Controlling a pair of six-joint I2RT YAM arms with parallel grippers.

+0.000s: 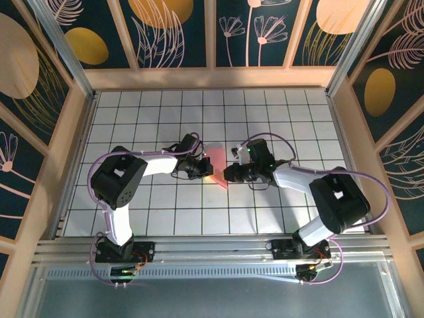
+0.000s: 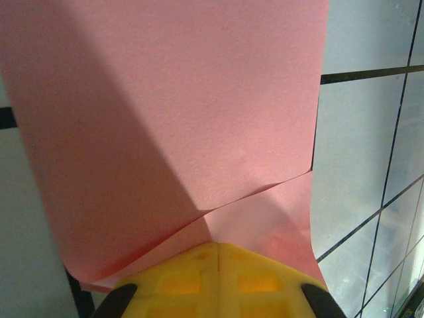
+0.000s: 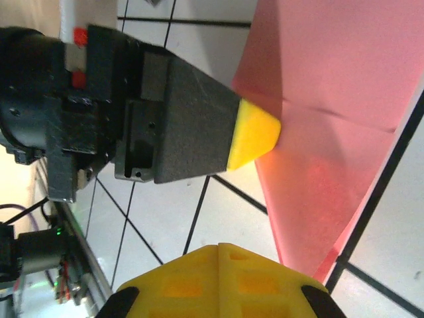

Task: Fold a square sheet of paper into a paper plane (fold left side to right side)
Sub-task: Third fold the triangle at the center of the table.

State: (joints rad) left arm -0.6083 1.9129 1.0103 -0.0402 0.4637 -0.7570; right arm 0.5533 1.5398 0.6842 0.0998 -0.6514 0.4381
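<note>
**Pink paper [image 1: 217, 171] creased on the gridded bench [image 1: 278, 119]**

White bench, black grid lines, wooden-framed walls [image 1: 179, 33] with dark floral panels. Left fingers [image 3: 255, 136], pressed together, touch the paper's edge. The right fingers [image 3: 179, 285], also pressed together, sit just beside its pointed corner.

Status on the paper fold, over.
Left gripper, jaws shut, tip against the pink paper. Right gripper, jaws shut, near its corner. Paper creased, partly folded. Nothing blocking.
</note>
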